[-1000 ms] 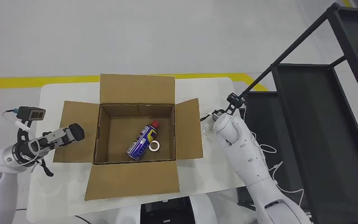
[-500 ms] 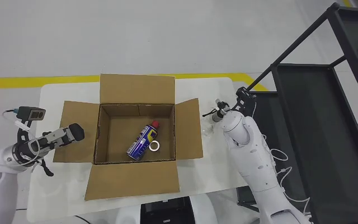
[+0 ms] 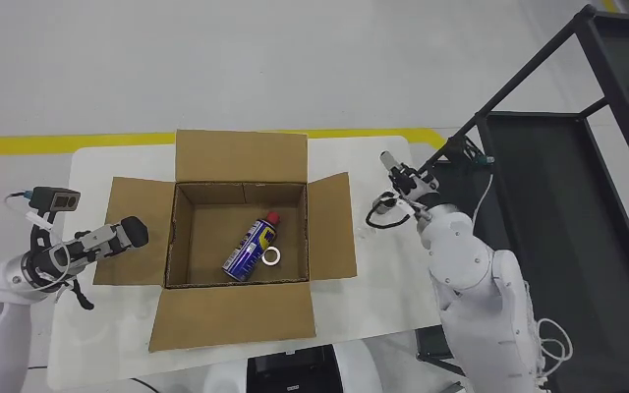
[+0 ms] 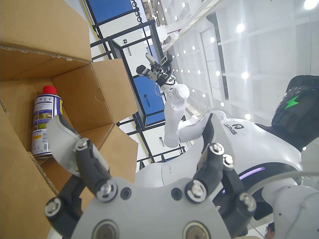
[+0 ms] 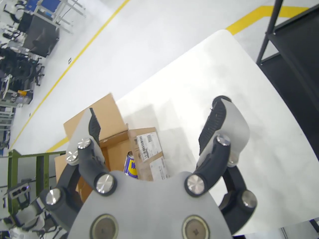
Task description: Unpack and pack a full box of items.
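Observation:
An open cardboard box [image 3: 241, 155] stands mid-table with all its flaps folded out. Inside lies a blue spray can [image 3: 251, 248] with a red cap, and a small pale ring [image 3: 272, 257] rests against it. My left gripper [image 3: 133, 233] hovers over the box's left flap, open and empty. In the left wrist view this gripper [image 4: 132, 123] looks out past the box [image 4: 74, 85] and the can [image 4: 44, 123]. My right gripper [image 3: 385, 185] is above the table right of the box. In the right wrist view it [image 5: 155, 106] is open and empty, with the box [image 5: 114, 123] and can [image 5: 130, 166] beyond it.
The white table [image 3: 118, 162] has a bare strip left of the box. A black metal rack [image 3: 550, 196] stands against the table's right side, close to the right arm. A yellow line [image 3: 88, 142] runs along the floor behind the table.
The right arm has swung away from the box's right flap toward the rack, turning its wrist so the gripper points to the table's far side. The left arm and the box contents kept still.

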